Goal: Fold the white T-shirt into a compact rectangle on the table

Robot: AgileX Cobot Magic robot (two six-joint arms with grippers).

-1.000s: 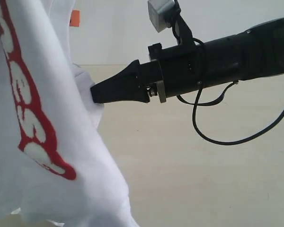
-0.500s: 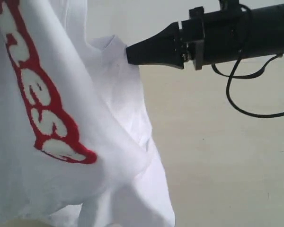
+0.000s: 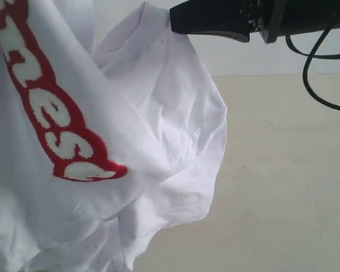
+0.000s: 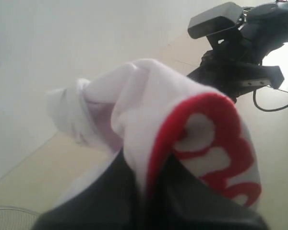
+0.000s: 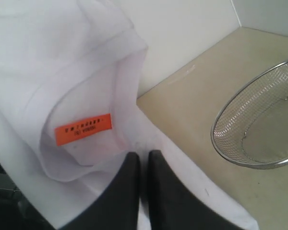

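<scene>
1. The table [image 3: 283, 170] lies below both grippers.
2. The white T-shirt [image 3: 158, 113] hangs from the right gripper [image 3: 173, 20] and is bunched over the left gripper [image 4: 144, 191].
3. A wire-mesh basket [image 5: 259, 96] sits on the table beyond the right gripper.
4. The right gripper's jaws are pressed together, pinching cloth beside the collar.
5. The left gripper pinches a fold at the red band [image 4: 216, 143].
6. The orange neck tag [image 5: 83, 129] sits just past the right fingertips.
</scene>
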